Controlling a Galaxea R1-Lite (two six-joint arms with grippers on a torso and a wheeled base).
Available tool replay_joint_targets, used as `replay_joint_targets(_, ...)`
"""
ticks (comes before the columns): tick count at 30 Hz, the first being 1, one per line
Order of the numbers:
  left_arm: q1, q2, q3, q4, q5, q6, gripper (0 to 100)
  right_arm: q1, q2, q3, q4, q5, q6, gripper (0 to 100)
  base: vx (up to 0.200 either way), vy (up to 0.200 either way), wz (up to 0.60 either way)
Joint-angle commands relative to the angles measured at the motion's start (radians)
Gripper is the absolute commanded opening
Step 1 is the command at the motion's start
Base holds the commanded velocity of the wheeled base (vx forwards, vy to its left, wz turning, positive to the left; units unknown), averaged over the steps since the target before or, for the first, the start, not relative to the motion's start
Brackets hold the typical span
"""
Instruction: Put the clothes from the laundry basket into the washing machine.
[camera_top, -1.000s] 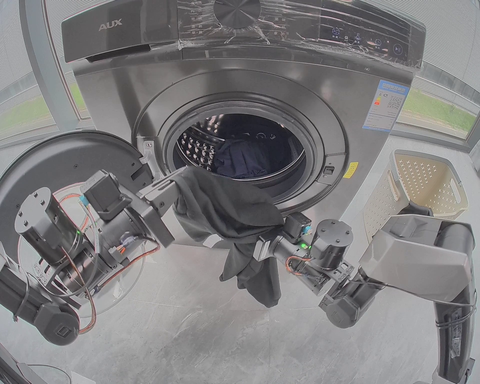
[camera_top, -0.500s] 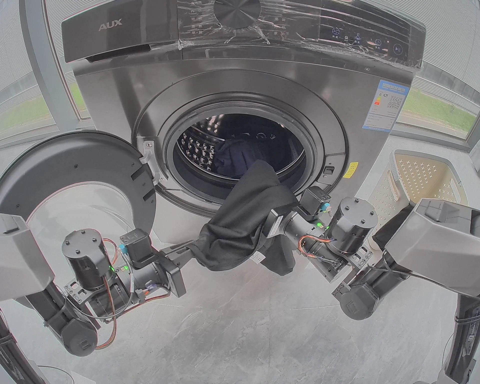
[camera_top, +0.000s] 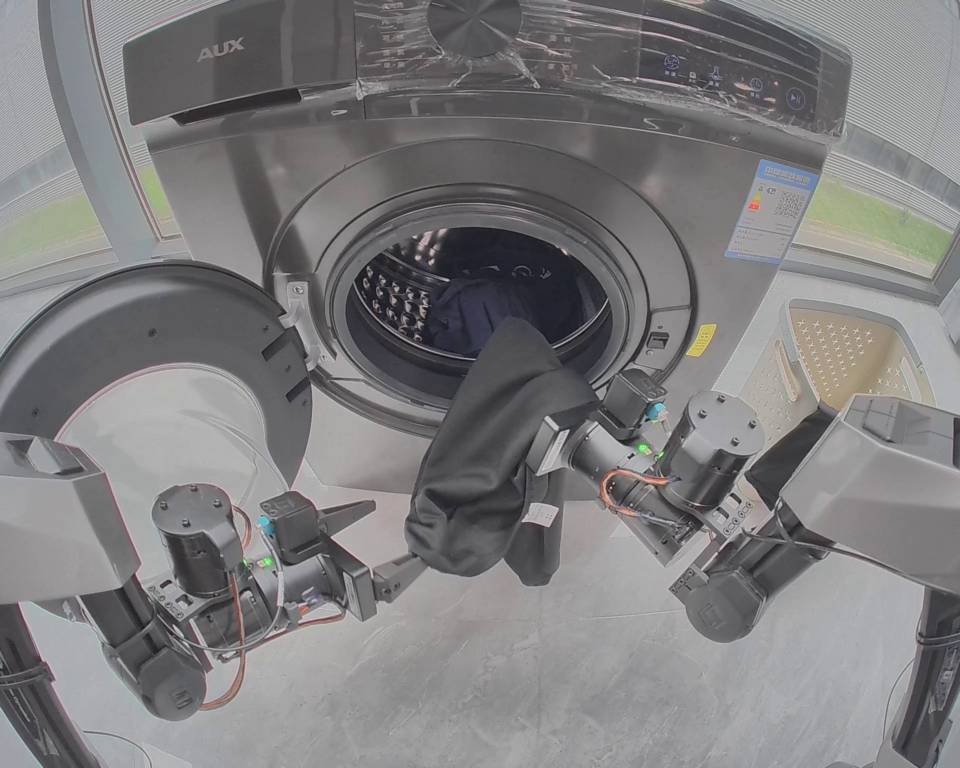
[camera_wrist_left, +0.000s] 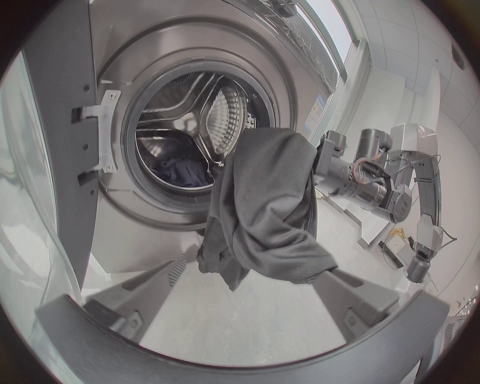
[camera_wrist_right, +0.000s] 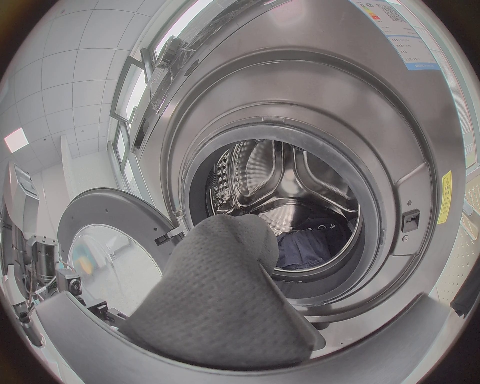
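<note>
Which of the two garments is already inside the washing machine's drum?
The navy blue garment, lying low in the drum. The black garment is not in yet: it hangs outside, across the lower rim of the door opening.

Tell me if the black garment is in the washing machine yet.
Out. The black garment hangs over the right gripper in front of the washing machine; only a dark blue cloth lies in the drum.

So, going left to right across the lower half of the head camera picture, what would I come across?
Open washer door → left gripper, open → dark garment → right arm → laundry basket.
</note>
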Motion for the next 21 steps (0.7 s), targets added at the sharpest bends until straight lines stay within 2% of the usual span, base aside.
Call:
replay_joint_targets(1,-0.020,0.006,0.070,0.000,-0.006,0.004,100,-0.002,-0.006,0.001,0.001,0.000,-0.003,0,0.000,0.000,0.00)
replay_joint_targets(6,-0.066,0.009,0.182,0.000,-0.032,0.035,100,-0.011,-0.029,-0.001,0.010,0.001,-0.007,0,0.000,0.000,0.00)
replay_joint_targets(12,-0.115,0.011,0.213,0.000,-0.047,0.040,100,-0.011,-0.026,-0.002,0.010,0.006,-0.009,0,0.000,0.000,0.00)
replay_joint_targets(18,-0.143,0.014,0.136,0.000,-0.036,0.035,100,0.007,-0.017,0.002,0.009,0.004,-0.009,0,0.000,0.000,0.00)
replay_joint_targets(21,-0.134,0.038,0.028,0.002,-0.030,0.026,100,0.027,-0.015,0.002,0.010,0.001,-0.009,0,0.000,0.000,0.00)
